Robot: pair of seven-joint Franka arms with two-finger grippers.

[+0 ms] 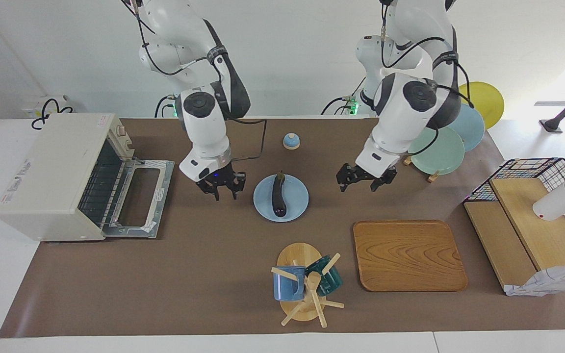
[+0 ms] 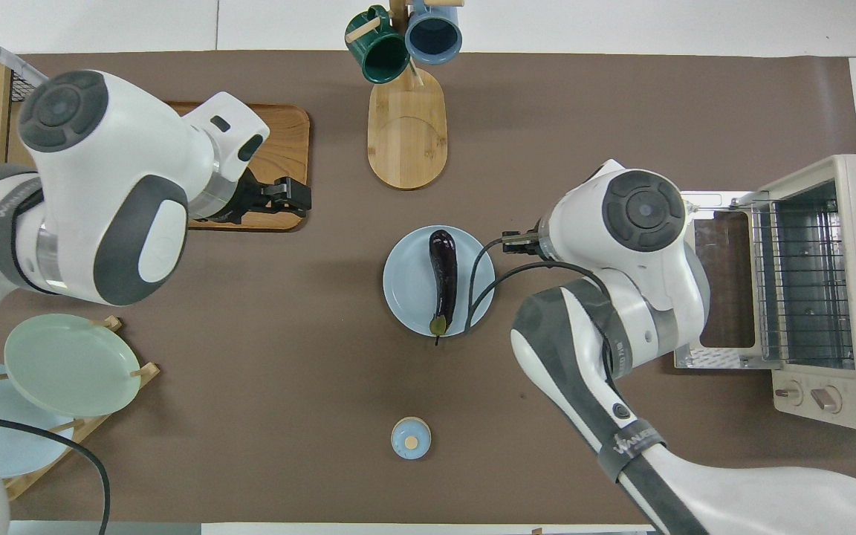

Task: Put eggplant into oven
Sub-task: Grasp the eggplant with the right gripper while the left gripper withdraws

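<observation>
The dark purple eggplant [image 1: 278,195] lies on a light blue plate [image 1: 298,197] in the middle of the table, with no gripper touching it. It also shows in the overhead view [image 2: 443,276], its green stem tip pointing toward the robots, on the plate [image 2: 406,286]. The cream-white oven [image 1: 52,166] stands at the right arm's end with its door [image 1: 161,193] folded down and the wire rack showing [image 2: 799,282]. My right gripper [image 1: 222,189] hangs open and empty between the oven door and the plate. My left gripper [image 1: 363,184] is open and empty, raised beside the plate toward the left arm's end.
A small blue bell [image 1: 291,141] sits nearer the robots than the plate. A wooden mug rack [image 1: 304,284] with two mugs and a wooden tray [image 1: 407,255] lie farther out. A plate rack [image 1: 439,147] and a wire basket [image 1: 532,169] are at the left arm's end.
</observation>
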